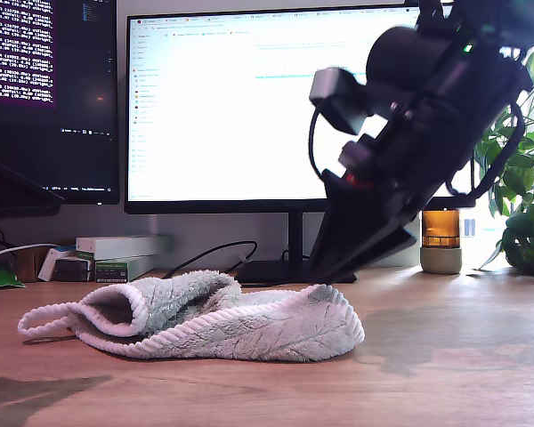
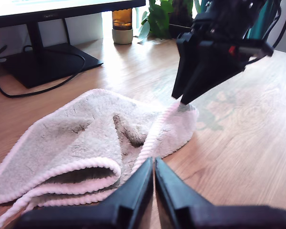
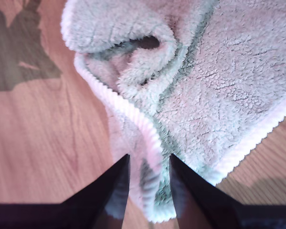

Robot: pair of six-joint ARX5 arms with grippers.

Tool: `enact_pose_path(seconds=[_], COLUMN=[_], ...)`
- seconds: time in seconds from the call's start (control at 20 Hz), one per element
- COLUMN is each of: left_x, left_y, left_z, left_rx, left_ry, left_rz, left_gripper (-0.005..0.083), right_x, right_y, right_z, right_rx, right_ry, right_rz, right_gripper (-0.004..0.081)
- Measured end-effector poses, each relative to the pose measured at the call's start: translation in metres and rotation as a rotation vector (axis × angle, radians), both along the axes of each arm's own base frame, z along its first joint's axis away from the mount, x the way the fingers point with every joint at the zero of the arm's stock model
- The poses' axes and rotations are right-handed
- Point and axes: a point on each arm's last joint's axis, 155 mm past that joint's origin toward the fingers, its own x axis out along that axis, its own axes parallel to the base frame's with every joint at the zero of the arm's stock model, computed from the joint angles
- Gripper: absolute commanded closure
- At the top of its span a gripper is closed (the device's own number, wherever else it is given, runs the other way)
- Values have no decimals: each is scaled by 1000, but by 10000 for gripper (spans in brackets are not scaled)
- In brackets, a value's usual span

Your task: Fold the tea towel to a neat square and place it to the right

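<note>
Second pincer point(image 3: 148, 164) grasps towel point(image 1: 249, 325) hem near the monitor point(image 1: 267, 107); first pincer point(image 2: 154, 164) clenched, empty. Risk: hem slips, fold collapses.

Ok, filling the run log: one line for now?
tea towel crumpled | my first gripper jaws shut by hem | my second gripper jaws straddle hem, grip unclear

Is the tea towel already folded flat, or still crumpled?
Still crumpled: the tea towel lies bunched on the desk, with a raised open fold and uneven hem.

Monitor point(image 1: 249, 107) text too small
</note>
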Motion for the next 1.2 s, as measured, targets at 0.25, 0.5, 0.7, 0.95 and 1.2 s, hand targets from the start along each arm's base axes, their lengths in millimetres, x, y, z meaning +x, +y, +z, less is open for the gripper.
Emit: enact_pose_path(seconds=[0.25, 0.5, 0.7, 0.95, 1.2], left_x=[0, 11, 19, 28, 36], left_y=[0, 12, 25, 41, 57], left_z=[0, -6, -17, -24, -44], left_rx=[1, 29, 35, -21, -94], left_ry=[0, 6, 70, 163, 334], left_rz=[1, 90, 184, 296, 401], left_gripper=[793, 793, 793, 793, 792], right_x=[-4, -13, -21, -37, -58], right_y=[2, 9, 15, 13, 0], right_z=[-18, -18, -12, -2, -10], right_rx=[-9, -7, -25, -99, -198], right_ry=[57, 65, 90, 90, 127], right_rz=[10, 39, 65, 105, 137], right_gripper=[562, 772, 783, 783, 739])
